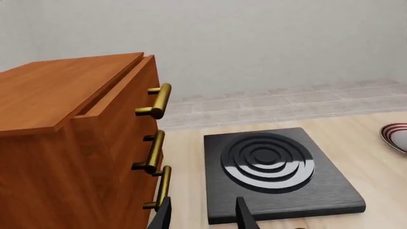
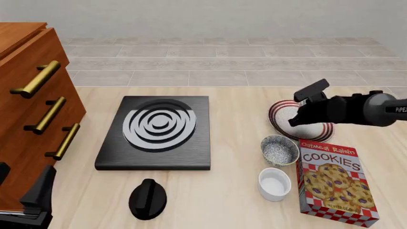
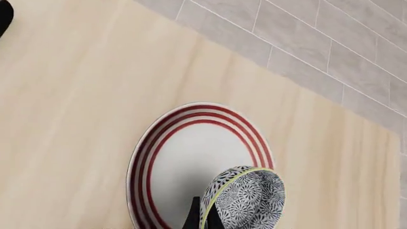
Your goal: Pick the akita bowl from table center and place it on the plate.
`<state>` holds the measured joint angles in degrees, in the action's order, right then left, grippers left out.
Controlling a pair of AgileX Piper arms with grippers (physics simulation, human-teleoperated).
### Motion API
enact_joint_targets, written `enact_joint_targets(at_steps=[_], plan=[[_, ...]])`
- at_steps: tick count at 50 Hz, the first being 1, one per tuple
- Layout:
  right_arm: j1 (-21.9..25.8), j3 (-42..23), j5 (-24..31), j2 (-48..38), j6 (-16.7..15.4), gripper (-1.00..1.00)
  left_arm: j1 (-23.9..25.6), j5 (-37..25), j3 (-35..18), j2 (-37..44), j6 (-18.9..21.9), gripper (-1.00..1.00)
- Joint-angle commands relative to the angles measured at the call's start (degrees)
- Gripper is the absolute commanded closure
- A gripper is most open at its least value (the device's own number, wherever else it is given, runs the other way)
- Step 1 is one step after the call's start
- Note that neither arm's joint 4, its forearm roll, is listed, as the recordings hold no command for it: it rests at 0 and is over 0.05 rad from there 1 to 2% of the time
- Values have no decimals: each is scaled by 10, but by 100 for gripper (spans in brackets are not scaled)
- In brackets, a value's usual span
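Observation:
The akita bowl [image 3: 245,198], speckled with a thin greenish rim, hangs tilted over the plate [image 3: 190,157] in the right wrist view. My right gripper [image 3: 203,220] is shut on its rim. In the front view that gripper [image 2: 296,119] hovers above the red-striped plate [image 2: 275,114] at the table's right, and the arm hides the bowl. My left gripper [image 1: 202,220] is open and empty, low at the near left [image 2: 32,200], facing the black stove plate. An edge of the plate [image 1: 395,136] also shows in the left wrist view.
A wooden drawer cabinet [image 2: 32,95] with brass handles stands at the left. The black stove plate [image 2: 159,131] lies mid-table with a black knob [image 2: 147,198] in front. A second speckled bowl [image 2: 279,150], a white cup [image 2: 275,183] and a cookies box [image 2: 334,181] sit near the plate.

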<state>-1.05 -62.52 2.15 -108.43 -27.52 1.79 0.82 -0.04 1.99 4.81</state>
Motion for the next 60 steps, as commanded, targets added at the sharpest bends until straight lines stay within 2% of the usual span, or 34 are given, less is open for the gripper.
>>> enact_joint_targets(at_steps=[1, 16, 41, 42, 52, 60], plan=[[2, -8, 17, -12, 4, 100, 2, 0, 0, -1, 3, -100], [6, -18, 22, -44, 8, 100, 1, 0, 0, 1, 3, -100], [11, 26, 3, -9, -15, 100, 1, -1, 0, -3, 2, -100], [11, 25, 4, -7, -13, -100, 1, -1, 0, -3, 1, -100], [7, 26, -19, -7, -31, -100, 0, -1, 0, -3, 1, -100], [8, 20, -33, -22, -32, -100, 4, -1, 0, -2, 2, -100]])
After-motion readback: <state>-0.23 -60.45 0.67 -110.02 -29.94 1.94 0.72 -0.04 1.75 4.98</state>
